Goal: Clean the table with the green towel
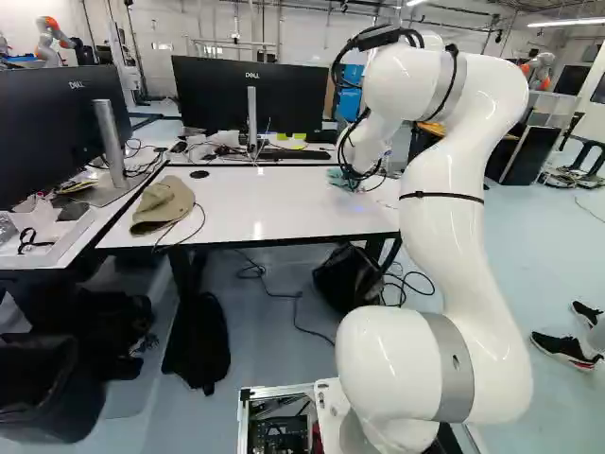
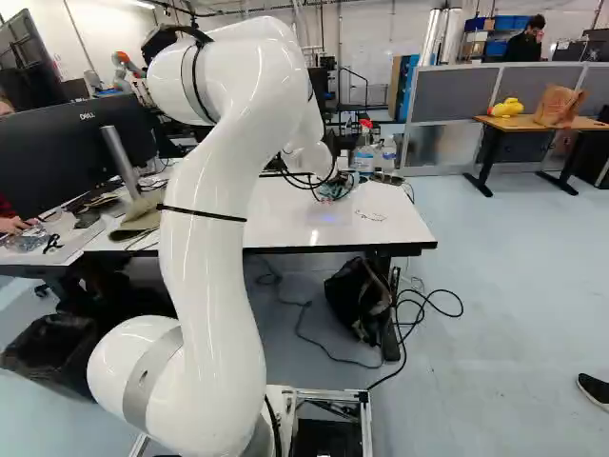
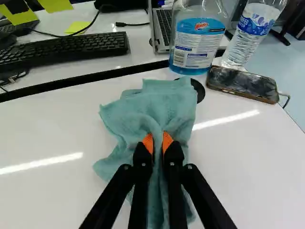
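Note:
Over the far part of the white table (image 2: 400, 227), my gripper (image 2: 326, 198) is partly hidden by cables in the right base view. The wrist view has the gripper (image 3: 158, 143) shut on the green towel (image 3: 136, 114), a fold of the cloth pinched between its orange-tipped fingers. The teal towel is bunched, spreads ahead of and under the fingers and lies on the white tabletop (image 3: 57, 129). Faint dark marks (image 2: 371, 216) show on the table beside the gripper in the right base view.
Beyond the towel stand a blue spray bottle (image 3: 193, 43) and a water bottle (image 3: 252, 31), with a phone (image 3: 243, 85) beside them. A keyboard (image 3: 66, 46) lies beyond the table seam. A cap (image 1: 163, 203) and monitors (image 1: 248, 95) occupy the left base view. Another robot (image 1: 52, 40) stands far back.

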Robot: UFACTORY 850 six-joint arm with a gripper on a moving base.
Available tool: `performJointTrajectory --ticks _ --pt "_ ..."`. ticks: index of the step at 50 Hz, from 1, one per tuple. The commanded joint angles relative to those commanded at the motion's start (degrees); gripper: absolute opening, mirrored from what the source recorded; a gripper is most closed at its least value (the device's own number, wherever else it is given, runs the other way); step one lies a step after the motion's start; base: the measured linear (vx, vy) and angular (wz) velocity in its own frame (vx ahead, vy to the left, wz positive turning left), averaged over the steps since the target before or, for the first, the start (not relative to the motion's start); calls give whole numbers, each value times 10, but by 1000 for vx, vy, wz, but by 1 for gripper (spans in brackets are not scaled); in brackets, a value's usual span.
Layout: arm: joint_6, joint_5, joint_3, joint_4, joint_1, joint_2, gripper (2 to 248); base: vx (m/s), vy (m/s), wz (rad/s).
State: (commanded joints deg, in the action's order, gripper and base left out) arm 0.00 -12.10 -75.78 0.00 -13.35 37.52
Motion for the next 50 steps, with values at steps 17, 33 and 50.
performJointTrajectory --ticks 17,33,50 --pt "0 0 -27 0 -14 19 42 0 0 0" --pt "0 0 -79 0 -8 56 42 0 0 0" --pt "0 0 -131 0 6 92 42 0 0 0"
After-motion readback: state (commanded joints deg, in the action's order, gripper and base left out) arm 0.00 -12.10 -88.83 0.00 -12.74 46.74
